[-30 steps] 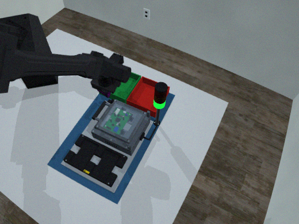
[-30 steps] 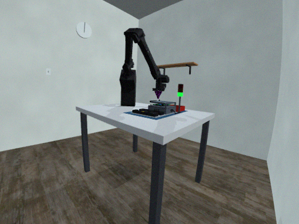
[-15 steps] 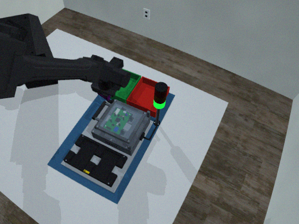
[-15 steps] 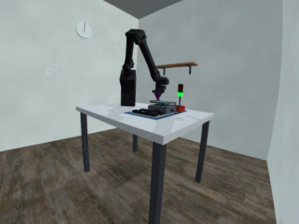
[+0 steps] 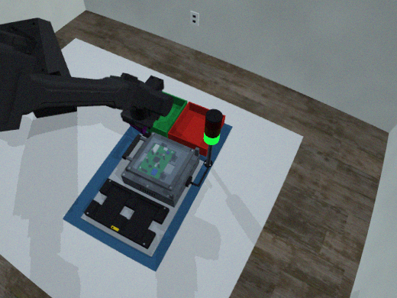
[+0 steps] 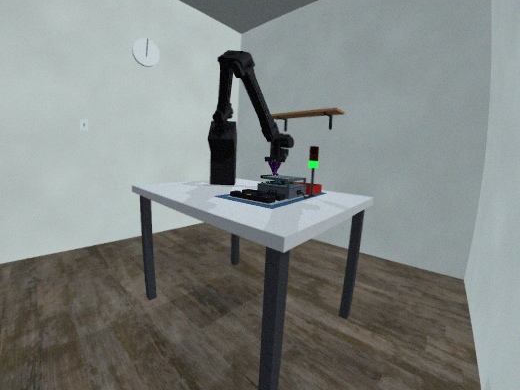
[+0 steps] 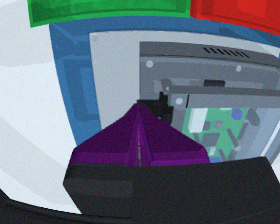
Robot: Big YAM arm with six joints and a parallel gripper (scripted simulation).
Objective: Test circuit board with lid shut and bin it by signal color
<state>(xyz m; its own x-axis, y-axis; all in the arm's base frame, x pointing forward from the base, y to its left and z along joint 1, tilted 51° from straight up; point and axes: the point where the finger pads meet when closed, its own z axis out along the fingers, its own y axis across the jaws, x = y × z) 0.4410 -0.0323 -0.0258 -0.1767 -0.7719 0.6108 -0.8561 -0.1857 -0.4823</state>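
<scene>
The green circuit board [image 5: 158, 160] lies inside the grey tester [image 5: 162, 167] under its shut clear lid; it also shows in the wrist view [image 7: 221, 131]. The signal tower [image 5: 212, 133] beside the tester shows green. My gripper [image 7: 138, 110], with purple fingers, is shut and empty. It hangs just above the tester's corner near the handle's end, by the black hook and tab [image 7: 164, 103]. In the top view the fingertips show just below the gripper. The green bin [image 5: 169, 114] and the red bin [image 5: 192, 125] stand just beyond the tester.
A black tray [image 5: 126, 217] with two empty pockets lies in front of the tester on the blue mat [image 5: 95, 194]. The tower's pole stands at the tester's right rear corner. My arm reaches in from the left over the table.
</scene>
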